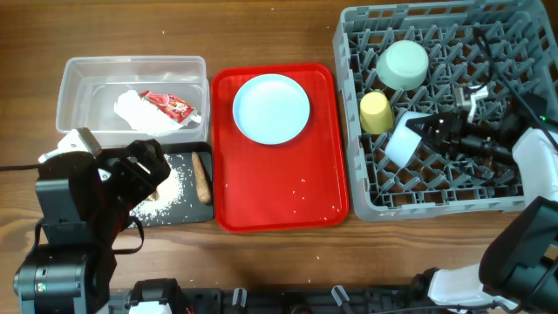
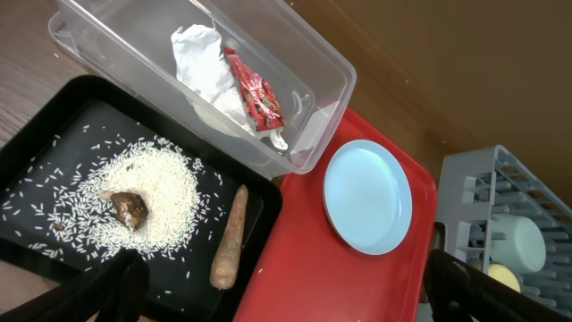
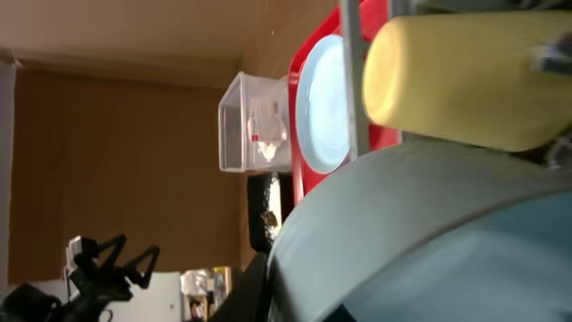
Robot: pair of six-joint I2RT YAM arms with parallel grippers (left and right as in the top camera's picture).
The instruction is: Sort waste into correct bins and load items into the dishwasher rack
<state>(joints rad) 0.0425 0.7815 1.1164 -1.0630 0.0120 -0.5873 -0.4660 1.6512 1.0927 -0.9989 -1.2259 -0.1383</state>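
The grey dishwasher rack (image 1: 366, 202) holds a pale green bowl (image 1: 403, 64) and a yellow cup (image 1: 376, 112). My right gripper (image 1: 418, 133) reaches into the rack, shut on the rim of the small light blue bowl (image 1: 399, 144). That bowl (image 3: 429, 241) fills the lower right of the right wrist view, with one dark finger (image 3: 264, 282) against it. The light blue plate (image 1: 271, 107) lies on the red tray (image 1: 279, 187). The clear tub (image 1: 74, 74) holds a white napkin (image 2: 201, 63) and a red wrapper (image 2: 255, 94). The black tray (image 1: 196, 212) carries white crumbs (image 2: 147, 192), a brown lump (image 2: 128, 207) and a carrot. My left gripper (image 2: 290, 300) hangs open above it.
The red tray lies between the bins on the left and the rack on the right, with a few white crumbs on it. Bare wooden tabletop (image 1: 279, 30) runs along the far side. The left arm's body covers the near-left corner.
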